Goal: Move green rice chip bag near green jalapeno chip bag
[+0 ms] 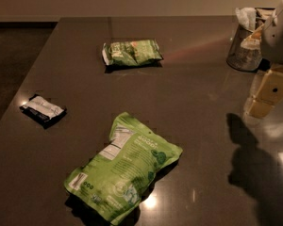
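Note:
The green rice chip bag (125,168), a large lime-green pouch with a white nutrition label, lies flat on the dark table near the front, tilted diagonally. The green jalapeno chip bag (132,52), smaller, darker and crinkled with a reddish patch, lies at the far middle of the table, well apart from the big bag. My gripper (265,100) hangs at the right edge of the view, above the table, to the right of both bags and touching neither. It holds nothing that I can see.
A small black-and-white packet (43,109) lies near the table's left edge. A clear container with napkins (245,46) stands at the far right, behind my gripper. The arm's shadow (254,164) falls on the table at the front right.

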You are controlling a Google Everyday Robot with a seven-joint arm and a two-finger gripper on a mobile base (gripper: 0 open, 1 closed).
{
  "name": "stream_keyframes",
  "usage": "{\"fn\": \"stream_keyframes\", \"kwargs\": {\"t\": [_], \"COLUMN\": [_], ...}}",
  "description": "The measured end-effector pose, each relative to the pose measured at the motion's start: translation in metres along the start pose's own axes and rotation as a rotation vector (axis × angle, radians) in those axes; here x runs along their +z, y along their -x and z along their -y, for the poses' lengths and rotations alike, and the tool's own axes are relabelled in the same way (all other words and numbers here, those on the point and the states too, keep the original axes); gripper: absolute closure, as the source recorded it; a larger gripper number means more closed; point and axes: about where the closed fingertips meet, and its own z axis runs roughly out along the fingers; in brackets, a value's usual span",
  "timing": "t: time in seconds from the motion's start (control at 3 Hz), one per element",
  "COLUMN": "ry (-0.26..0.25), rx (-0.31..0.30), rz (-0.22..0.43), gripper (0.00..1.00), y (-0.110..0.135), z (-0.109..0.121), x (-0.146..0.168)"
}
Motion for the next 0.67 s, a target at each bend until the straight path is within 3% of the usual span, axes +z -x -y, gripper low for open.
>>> {"fn": "stream_keyframes", "kwargs": {"t": [0.67], "ry": [0.023], "rx": [-0.003], "rz": [0.017], "gripper": [0.00], "y": [0.0065], "z": [0.0035], "x": [0.0049]}}
